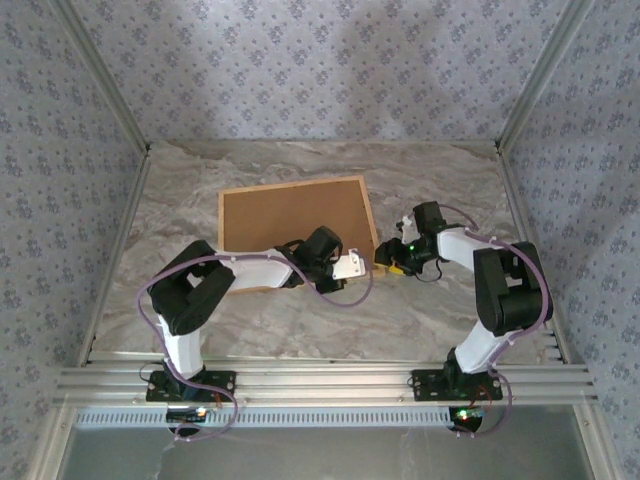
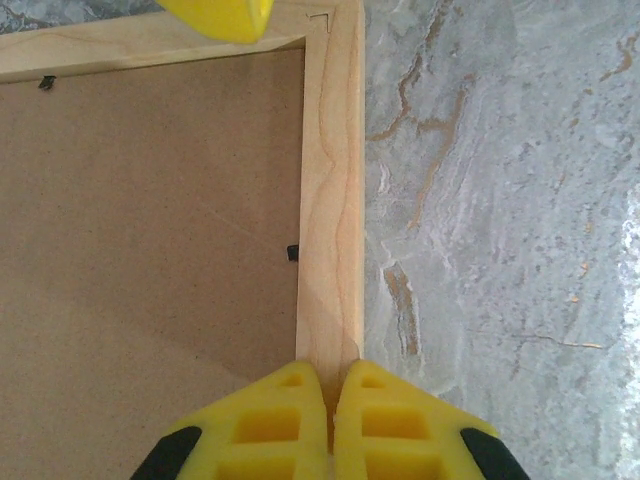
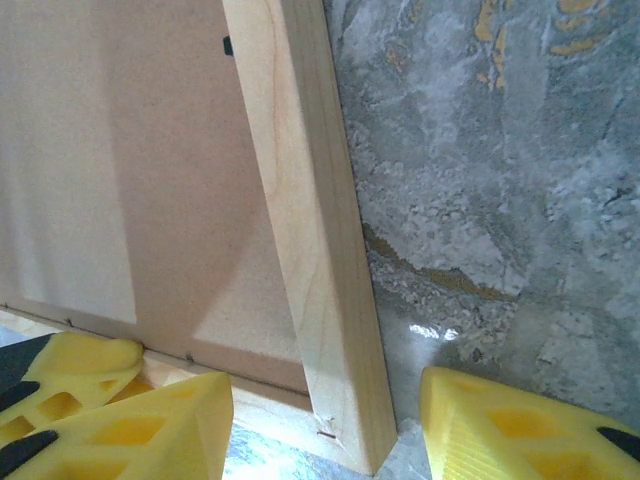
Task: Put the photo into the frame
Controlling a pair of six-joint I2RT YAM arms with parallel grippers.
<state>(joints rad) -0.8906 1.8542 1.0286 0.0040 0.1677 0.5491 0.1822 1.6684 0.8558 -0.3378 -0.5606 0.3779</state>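
Observation:
The light wood frame lies back side up on the table, its opening covered by the plain brown backing board. The photo is hidden. My left gripper is shut, its yellow tips resting on top of the frame's rail a short way from the near right corner; I see nothing held between them. My right gripper is open and straddles that same corner, one finger inside over the backing board, the other outside over the table. In the top view both grippers, left and right, meet at this corner.
The marble-patterned table stretches to the right and behind the frame. Patterned walls and metal posts close in the sides and back. A small black clip sits on the frame's inner edge. The right gripper's yellow finger shows by the corner.

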